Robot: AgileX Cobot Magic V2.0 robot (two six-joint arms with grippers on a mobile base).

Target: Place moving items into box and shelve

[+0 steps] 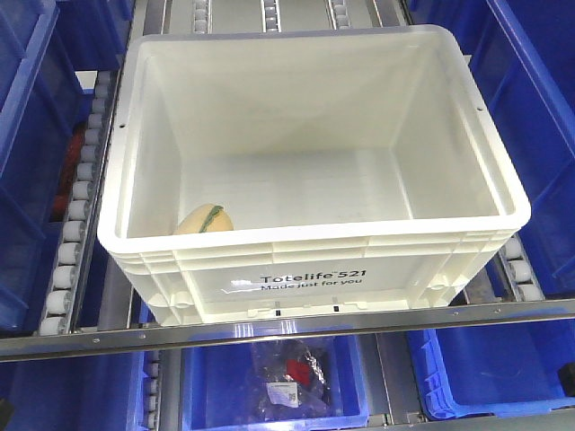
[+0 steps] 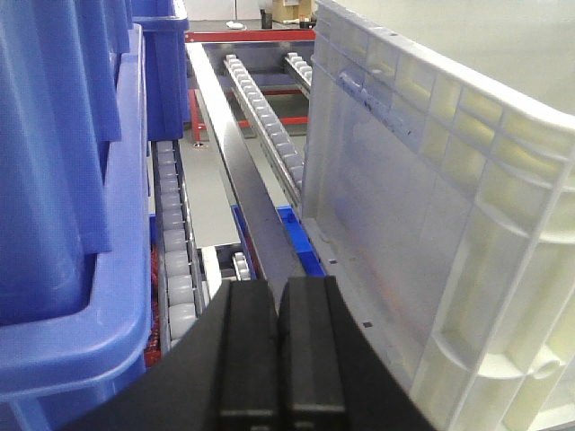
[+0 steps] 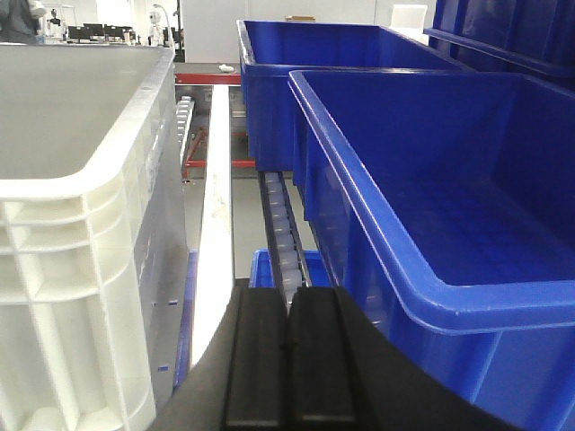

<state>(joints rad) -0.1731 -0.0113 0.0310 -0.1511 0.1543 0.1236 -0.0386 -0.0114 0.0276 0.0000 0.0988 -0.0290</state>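
The white ribbed box (image 1: 320, 277) printed "Totelife 521" rests on the shelf's roller tracks, seen from above in the front view. Inside, against its near-left wall, lies one moving item, a pale yellow round toy with a green stripe (image 1: 204, 220). No other toy shows. My left gripper (image 2: 278, 292) is shut with nothing in it, just outside the box's left wall (image 2: 422, 206). My right gripper (image 3: 287, 301) is also shut and empty, in the gap between the box's right wall (image 3: 81, 269) and a blue bin (image 3: 431, 206). Neither gripper appears in the front view.
Blue bins flank the box: two on the left (image 2: 63, 206), two on the right, the farther ones (image 3: 332, 81) behind. Roller tracks (image 1: 76, 206) run along the shelf. A metal front rail (image 1: 287, 328) crosses below the box. A lower blue bin holds a bagged item (image 1: 289, 370).
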